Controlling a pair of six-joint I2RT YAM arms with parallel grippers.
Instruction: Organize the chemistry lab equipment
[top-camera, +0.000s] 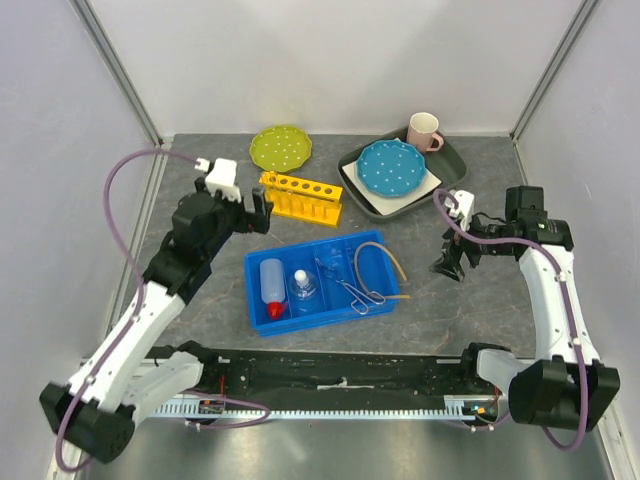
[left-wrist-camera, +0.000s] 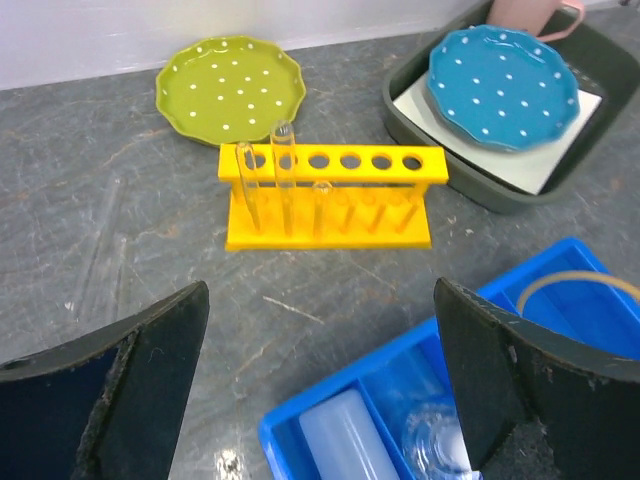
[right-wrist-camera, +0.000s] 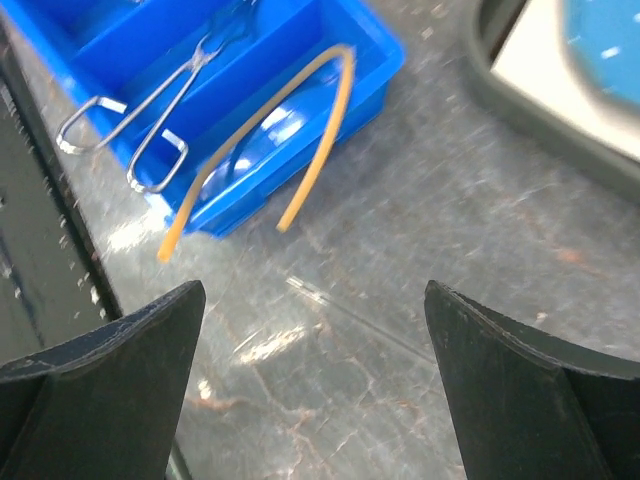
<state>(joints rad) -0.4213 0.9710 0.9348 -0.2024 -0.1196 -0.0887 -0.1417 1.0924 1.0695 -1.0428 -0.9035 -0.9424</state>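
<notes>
Seen from above, a grey stone-patterned table (top-camera: 200, 290) held a blue compartment tray (top-camera: 251, 290) in the middle, between the two arms. Some of the chemistry lab equipment lay inside it. From left to right we saw a small white squeeze bottle (top-camera: 272, 283) lying with its red nozzle toward the arms, a small clear glass flask (top-camera: 304, 290), thin metal tongs (top-camera: 352, 287) and a tan rubber tubing loop (right-wrist-camera: 232, 147). In the right wrist view, both loose ends of the tubing stuck out over the tray's rim, above the table.

The left gripper (left-wrist-camera: 320, 300) hovered near the tray's far left corner. Its fingers (left-wrist-camera: 150, 380) were spread wide and held nothing. Just beyond it stood a yellow test tube rack (left-wrist-camera: 330, 195) with glass tubes in its left holes. The right gripper (right-wrist-camera: 312, 295) hung over bare table to the right of the tray, its jaws wide apart and empty too.

Further back sat a green polka-dot plate (top-camera: 280, 147). To its right, a blue polka-dot plate (top-camera: 392, 168) lay on white paper in a dark grey tray (top-camera: 352, 160), with a pink mug (top-camera: 425, 132) at the far corner.
</notes>
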